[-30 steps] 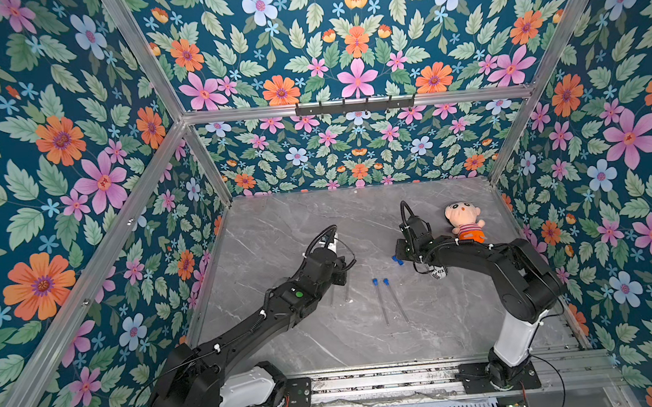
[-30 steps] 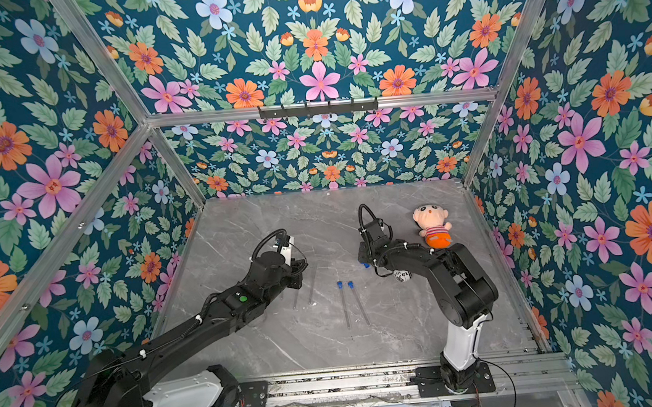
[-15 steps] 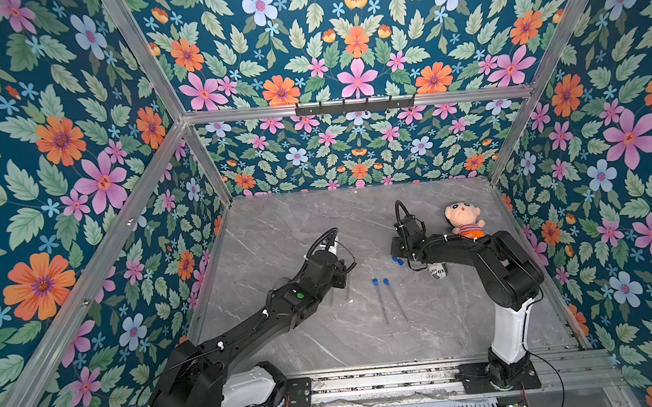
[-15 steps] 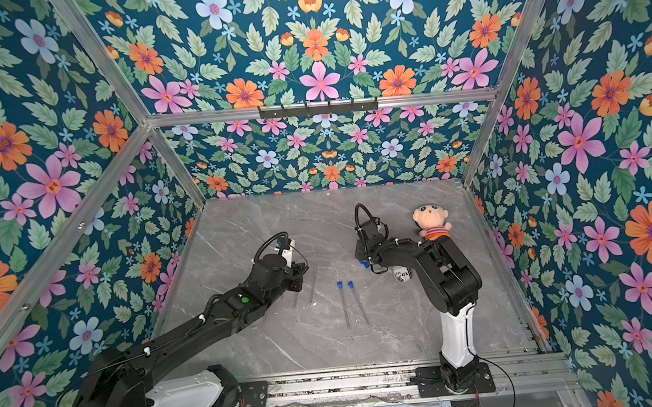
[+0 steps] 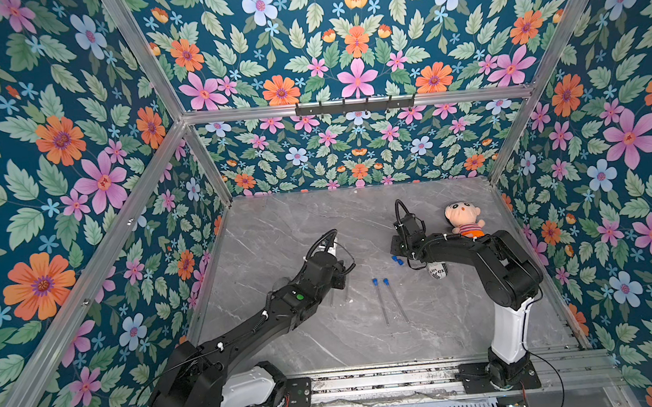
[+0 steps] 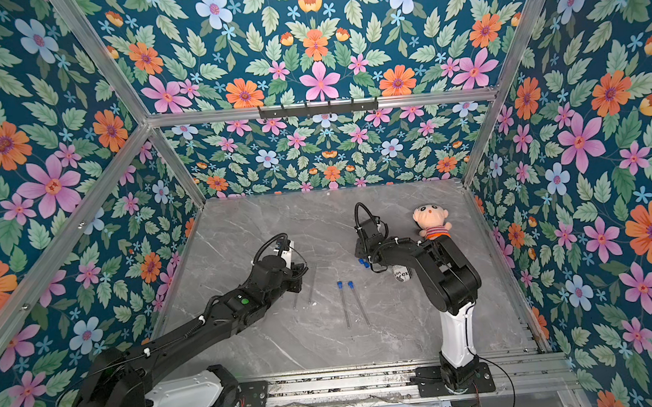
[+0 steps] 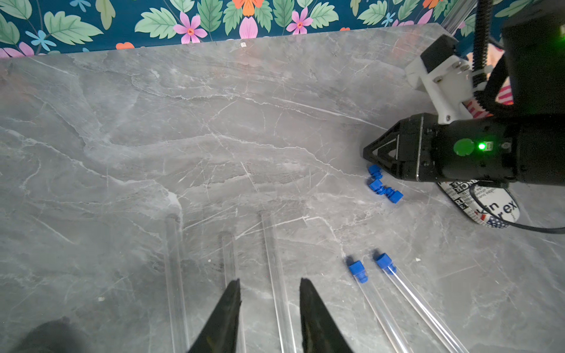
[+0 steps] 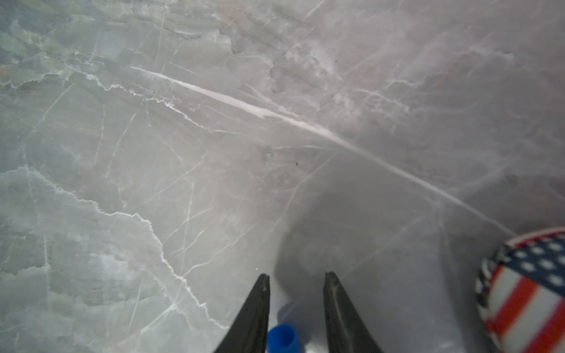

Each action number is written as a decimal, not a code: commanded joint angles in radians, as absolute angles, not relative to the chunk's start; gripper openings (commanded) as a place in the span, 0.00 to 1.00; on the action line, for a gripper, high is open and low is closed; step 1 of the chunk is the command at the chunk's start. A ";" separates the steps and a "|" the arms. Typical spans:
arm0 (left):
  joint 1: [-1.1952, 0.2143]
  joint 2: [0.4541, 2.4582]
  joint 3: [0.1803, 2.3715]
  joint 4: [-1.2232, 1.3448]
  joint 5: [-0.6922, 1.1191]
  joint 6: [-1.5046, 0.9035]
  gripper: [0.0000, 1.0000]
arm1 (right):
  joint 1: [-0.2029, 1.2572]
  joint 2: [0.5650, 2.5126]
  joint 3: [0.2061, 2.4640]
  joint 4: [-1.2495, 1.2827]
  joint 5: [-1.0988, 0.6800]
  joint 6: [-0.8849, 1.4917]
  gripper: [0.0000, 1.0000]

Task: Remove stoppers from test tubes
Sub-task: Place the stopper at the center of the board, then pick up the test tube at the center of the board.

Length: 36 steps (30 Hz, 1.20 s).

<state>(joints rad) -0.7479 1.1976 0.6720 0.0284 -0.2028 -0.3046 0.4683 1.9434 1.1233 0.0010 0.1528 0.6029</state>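
My L claw (image 7: 269, 284) sits over three bare tubes (image 7: 276, 275) on the table (image 5: 278, 224). Two stoppered tubes (image 5: 388, 303) lie just to their R, mid-table. Loose stoppers (image 7: 383, 188) lie at my R claw (image 8: 296, 276) tip. Can (image 5: 437, 271) is beside them, w/ doll (image 5: 462, 217) behind.

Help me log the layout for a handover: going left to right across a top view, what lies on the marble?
bare test tubes, stoppers still on tubes, loose stoppers, patterned can, doll

Plush doll (image 5: 463, 219) and newsprint can (image 5: 437, 271) on grey marble tabletop (image 5: 298, 222).
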 commanded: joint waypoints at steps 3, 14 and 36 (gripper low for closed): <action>-0.748 1.189 0.668 0.048 -0.207 -0.295 0.35 | 0.469 1.927 1.143 -0.085 0.161 0.607 0.36; -0.748 1.156 0.659 0.008 -0.208 -0.325 0.35 | 0.469 1.772 1.252 -0.170 0.154 0.476 0.47; -0.990 1.524 0.847 -0.166 -0.288 -0.649 0.34 | 0.503 0.740 0.634 -0.405 0.174 0.623 0.47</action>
<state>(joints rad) -0.9581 1.4841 0.8188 -0.1028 -0.2455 -0.5514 0.5018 0.7902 0.6449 -0.3256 0.1539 0.5987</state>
